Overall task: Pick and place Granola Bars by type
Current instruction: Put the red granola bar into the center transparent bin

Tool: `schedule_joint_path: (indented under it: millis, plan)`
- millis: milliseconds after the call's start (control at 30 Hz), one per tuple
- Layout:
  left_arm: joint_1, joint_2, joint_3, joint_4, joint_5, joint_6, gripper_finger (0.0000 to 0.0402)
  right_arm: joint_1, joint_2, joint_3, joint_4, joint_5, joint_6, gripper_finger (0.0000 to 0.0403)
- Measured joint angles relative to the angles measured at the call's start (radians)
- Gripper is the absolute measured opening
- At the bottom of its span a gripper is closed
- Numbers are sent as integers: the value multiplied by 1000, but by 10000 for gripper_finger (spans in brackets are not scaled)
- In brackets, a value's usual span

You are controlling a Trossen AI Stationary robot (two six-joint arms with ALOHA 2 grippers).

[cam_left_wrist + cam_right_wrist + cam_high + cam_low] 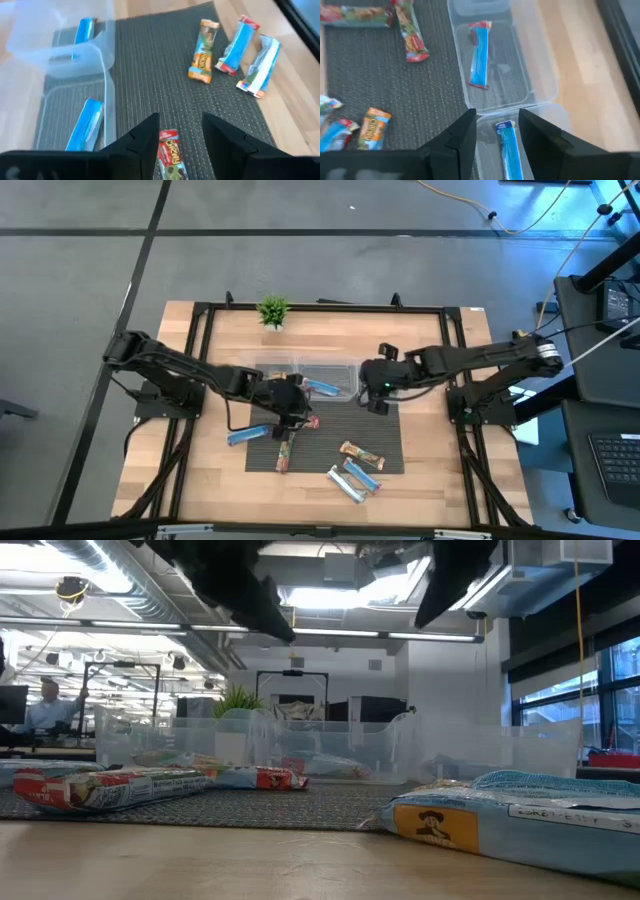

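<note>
Below, red bar [168, 154] — light, flat, crinkly; grip mid-length across its width; left end effector [180, 135] open, right end effector [496, 131] too.

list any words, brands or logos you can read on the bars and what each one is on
"Chewy": red bar lying between the open fingers of the left gripper.
Quaker man logo, no legible words: blue bar nearest the low camera.
Print on the other bars, except "Chewy" on the orange bar, is too blurred to read.

Grey floor [300, 260], ceiling striplights [330, 633]
</note>
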Motion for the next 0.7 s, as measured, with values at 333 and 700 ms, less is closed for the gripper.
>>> schedule_joint_path:
  millis: [333,700]
  plan:
    - [20,41,0,0,16,-111,215,33,-120,0,0,47,34,150]
    - [7,43,0,20,0,-309,229,33,-119,0,-4,46,34,150]
